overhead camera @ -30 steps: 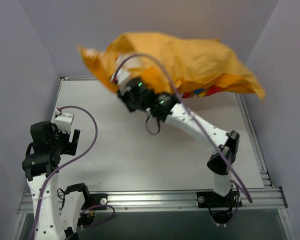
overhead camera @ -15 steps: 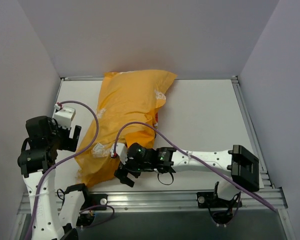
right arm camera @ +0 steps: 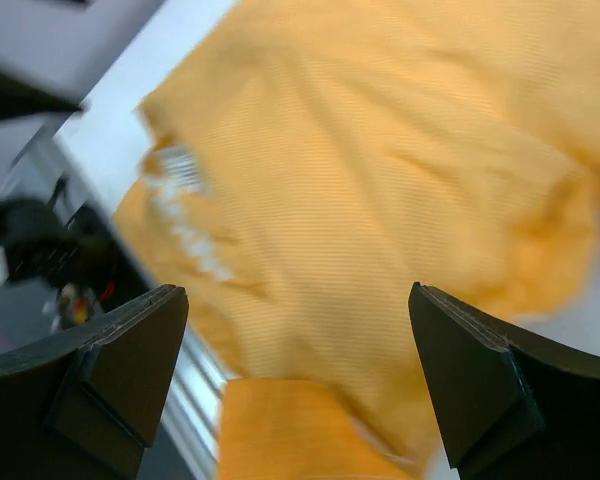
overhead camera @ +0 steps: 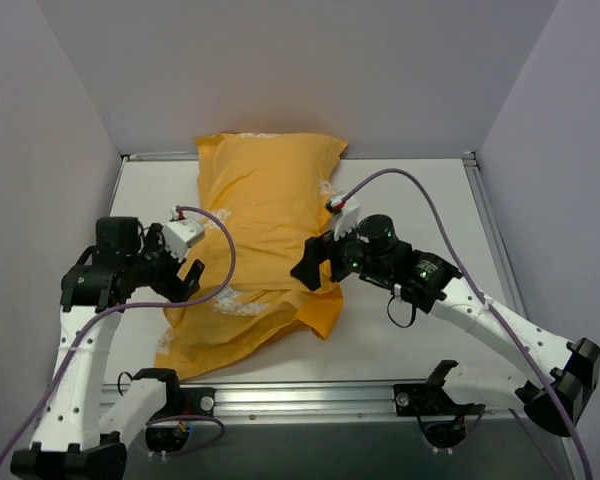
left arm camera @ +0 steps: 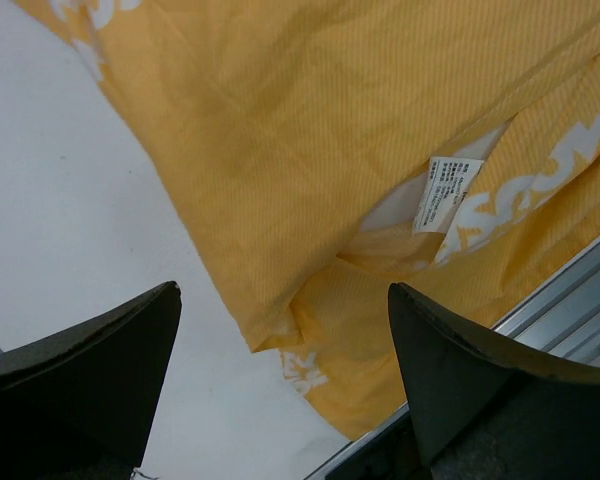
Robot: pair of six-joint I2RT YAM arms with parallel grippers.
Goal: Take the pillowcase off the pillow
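The orange-yellow pillowcase (overhead camera: 265,215) lies across the white table (overhead camera: 420,200), plump at the far end and flat and creased toward the near left corner. The pillow is hidden inside it. In the left wrist view only a white sliver (left arm camera: 388,212) and a white label (left arm camera: 448,192) show at a fold of the pillowcase (left arm camera: 310,130). My left gripper (overhead camera: 188,275) hovers open at the cover's left edge, and its fingers (left arm camera: 280,300) hold nothing. My right gripper (overhead camera: 306,268) is open over the right edge, above a folded corner of the pillowcase (right arm camera: 380,180), with its jaws (right arm camera: 298,295) empty.
An aluminium rail (overhead camera: 310,395) runs along the near table edge and shows close to the fabric's near corner in the left wrist view (left arm camera: 570,300). Grey walls close in the left, right and back. Bare table lies to the right of the cover.
The right gripper swung the raised pillowcase down onto the table, opened and let go, then drew back to its right edge. The left arm moved in toward the left edge.
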